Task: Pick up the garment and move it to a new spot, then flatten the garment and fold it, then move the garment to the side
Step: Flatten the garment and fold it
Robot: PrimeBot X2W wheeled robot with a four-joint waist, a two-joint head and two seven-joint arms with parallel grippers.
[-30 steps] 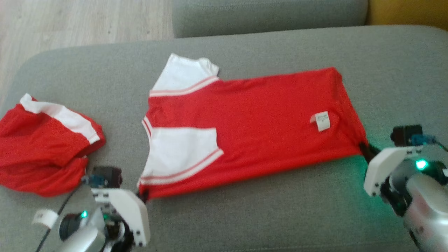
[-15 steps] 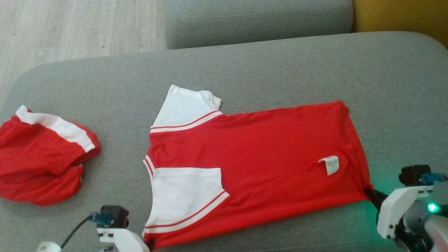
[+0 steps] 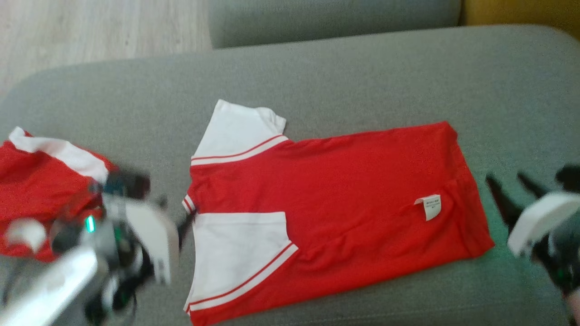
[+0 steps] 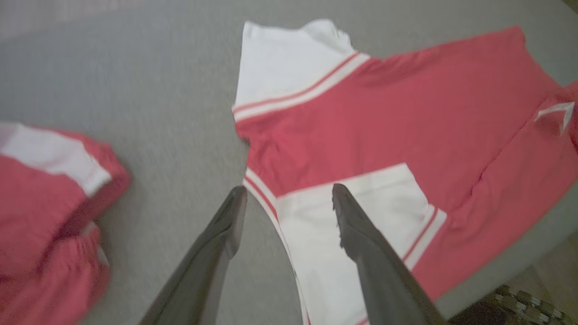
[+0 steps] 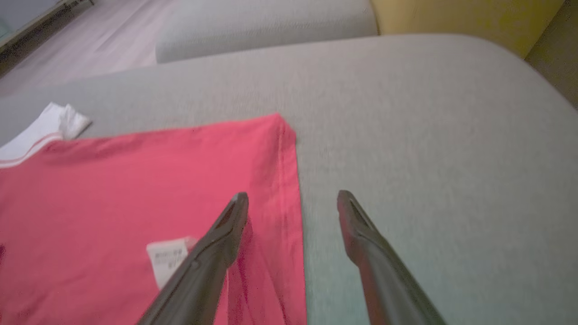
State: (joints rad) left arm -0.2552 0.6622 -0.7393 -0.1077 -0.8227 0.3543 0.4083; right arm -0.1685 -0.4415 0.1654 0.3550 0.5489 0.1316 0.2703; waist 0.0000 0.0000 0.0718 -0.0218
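The garment (image 3: 340,194) is a red shirt with white sleeves, lying on the grey sofa cushion (image 3: 362,68) with its near side and near sleeve folded in over the body, inside out with its white label showing. My left gripper (image 3: 174,217) hovers, blurred, just left of the neck and near sleeve, open and empty; in the left wrist view its fingers (image 4: 286,194) straddle the collar edge of the garment (image 4: 384,135). My right gripper (image 3: 505,177) stands open beside the hem, clear of the cloth. In the right wrist view it (image 5: 292,196) spans the hem edge of the garment (image 5: 135,189) from above.
A second red and white garment (image 3: 41,181) lies bunched at the cushion's left end, partly behind my left arm, also in the left wrist view (image 4: 40,203). A grey cushion (image 3: 331,18) and wooden floor (image 3: 90,27) lie beyond. A yellow surface (image 3: 521,11) is at the far right.
Both grippers have opened and let go of the garment's near corners, which now lie on the cushion. The left arm has lifted and swung up-left. The camera has shifted.
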